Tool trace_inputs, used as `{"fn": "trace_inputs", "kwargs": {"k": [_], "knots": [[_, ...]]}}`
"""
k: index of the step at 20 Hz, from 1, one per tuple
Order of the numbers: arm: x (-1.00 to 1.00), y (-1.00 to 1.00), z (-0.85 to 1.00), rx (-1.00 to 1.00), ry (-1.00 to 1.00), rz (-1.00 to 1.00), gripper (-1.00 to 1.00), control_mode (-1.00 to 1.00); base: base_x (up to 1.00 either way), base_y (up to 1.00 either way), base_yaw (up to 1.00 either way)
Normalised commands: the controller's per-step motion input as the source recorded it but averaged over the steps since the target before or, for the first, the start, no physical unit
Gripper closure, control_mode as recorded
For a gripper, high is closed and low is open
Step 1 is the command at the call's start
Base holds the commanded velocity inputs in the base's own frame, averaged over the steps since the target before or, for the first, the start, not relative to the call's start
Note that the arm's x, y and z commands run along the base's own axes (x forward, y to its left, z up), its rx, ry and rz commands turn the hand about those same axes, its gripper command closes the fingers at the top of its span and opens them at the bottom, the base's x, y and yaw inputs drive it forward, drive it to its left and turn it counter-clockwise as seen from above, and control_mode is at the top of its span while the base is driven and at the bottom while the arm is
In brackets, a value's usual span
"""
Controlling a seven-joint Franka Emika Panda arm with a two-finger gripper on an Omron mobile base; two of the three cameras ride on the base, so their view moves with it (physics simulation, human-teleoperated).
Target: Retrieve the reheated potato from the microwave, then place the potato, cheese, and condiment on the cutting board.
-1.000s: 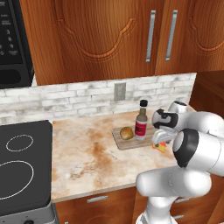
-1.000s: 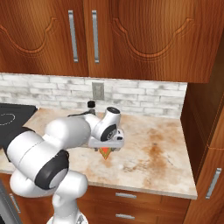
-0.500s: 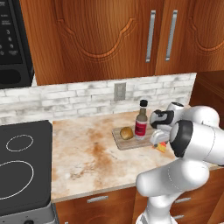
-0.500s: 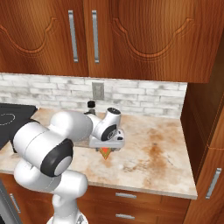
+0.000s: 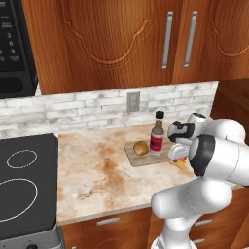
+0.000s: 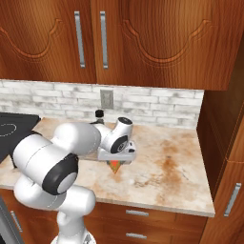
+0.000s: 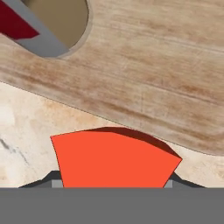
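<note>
The cheese (image 7: 113, 157), an orange wedge, lies on the counter just off the cutting board's (image 7: 144, 87) edge. My gripper (image 7: 111, 183) reaches down over it, its fingertips (image 7: 52, 181) pressed against both sides of the wedge. From the base, the gripper (image 5: 177, 154) sits at the board's (image 5: 138, 159) right end, over the cheese (image 5: 180, 163). The potato (image 5: 141, 148) and the condiment (image 5: 157, 136) stand on the board. The microwave (image 5: 14, 44) hangs at the upper left, door shut. In the right base view, the cheese (image 6: 116, 165) peeks out under the gripper (image 6: 116, 159).
A black cooktop (image 5: 24, 185) fills the counter's left end. The brick backsplash carries an outlet (image 5: 133, 101). Wooden cabinets hang overhead, and a tall cabinet side (image 6: 221, 119) bounds the counter on the right. Bare counter (image 6: 167, 167) lies to the right of the gripper.
The jaws have narrowed from wide open onto the cheese wedge. The arm has shifted slightly; potato, condiment and board have not moved.
</note>
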Motion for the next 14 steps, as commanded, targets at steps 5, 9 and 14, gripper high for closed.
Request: {"fn": "trace_inputs", "kwargs": {"k": [5,9,14], "knots": [[0.14,-0.05,0.20,0.00,-0.05,0.00,1.00,-1.00,0.00,0.00,0.00],[0.41,-0.05,0.08,0.00,0.00,0.00,1.00,-1.00,0.00,0.00,0.00],[0.12,-0.07,0.07,0.00,0.00,-0.01,1.00,-1.00,0.00,0.00,0.00]]}}
